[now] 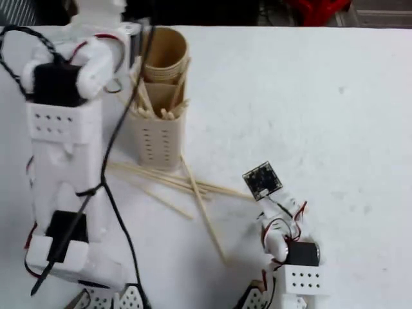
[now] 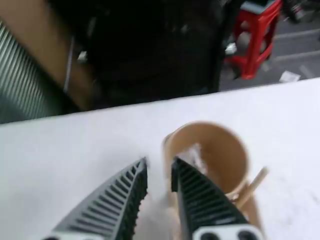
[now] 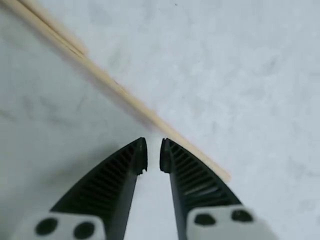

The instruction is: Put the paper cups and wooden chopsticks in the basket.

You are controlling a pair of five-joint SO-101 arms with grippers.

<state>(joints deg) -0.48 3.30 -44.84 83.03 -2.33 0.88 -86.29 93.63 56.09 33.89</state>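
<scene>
A perforated beige basket (image 1: pixel 158 138) stands at the back left of the white table, with several wooden chopsticks (image 1: pixel 143 96) upright in it and stacked paper cups (image 1: pixel 166 53) on top. More chopsticks (image 1: pixel 183 183) lie loose on the table in front of the basket. My left gripper (image 2: pixel 159 170) is at the top paper cup (image 2: pixel 220 155), its jaws open at the cup's near rim. My right gripper (image 3: pixel 153 152) is low over the table, slightly open and holding nothing, with its tips right beside a lying chopstick (image 3: pixel 125 97).
The left arm's white body (image 1: pixel 64 148) and its black cable run along the table's left side. The right arm's base (image 1: pixel 293 270) is at the front edge. Bare white table (image 1: pixel 322 109) stretches to the right. A red stool (image 2: pixel 257 35) stands beyond the far edge.
</scene>
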